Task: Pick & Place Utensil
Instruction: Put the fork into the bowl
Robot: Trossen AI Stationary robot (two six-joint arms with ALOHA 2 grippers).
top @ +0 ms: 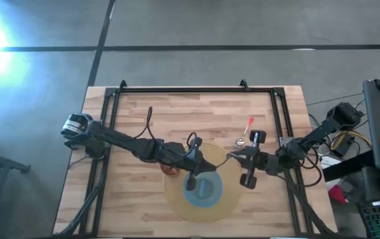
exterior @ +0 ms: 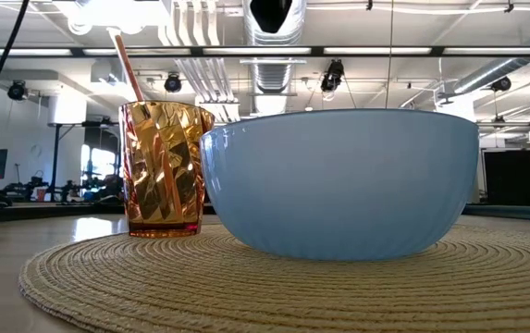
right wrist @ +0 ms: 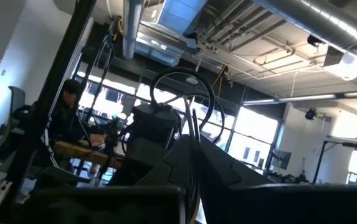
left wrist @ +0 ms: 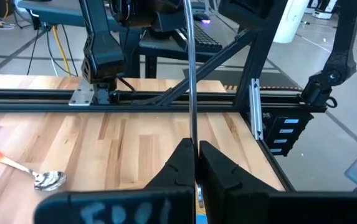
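The left claw (left wrist: 195,163) is closed down on a thin metal utensil handle (left wrist: 191,74), its two dark fingers (left wrist: 179,163) pinching the rod between them so that it stands up past the fingertips. From above, this claw (top: 191,174) hangs over the blue bowl (top: 204,188), which sits on a round woven placemat (top: 176,199) near the front middle of the wooden worktop (top: 136,119). Just beside the bowl, on the mat's edge toward the left arm, stands an amber tumbler (exterior: 162,169) with a copper-coloured straw or handle (exterior: 130,67) leaning out of it — in the low view the tumbler and the bowl (exterior: 338,180) look close together, though whether they touch is not clear.

The right claw (top: 233,157) reaches in from the other side, at the mat's edge nearest the right arm; its fingers (right wrist: 222,168) lie tight together, with a thin rod-like shape (right wrist: 192,134) showing between them, and I cannot tell what that is. A red-handled spoon (top: 245,131) lies flat on the bare worktop — behind the right claw, well clear of the mat. The left wrist view shows the same spoon (left wrist: 25,170), bowl end toward the claw.
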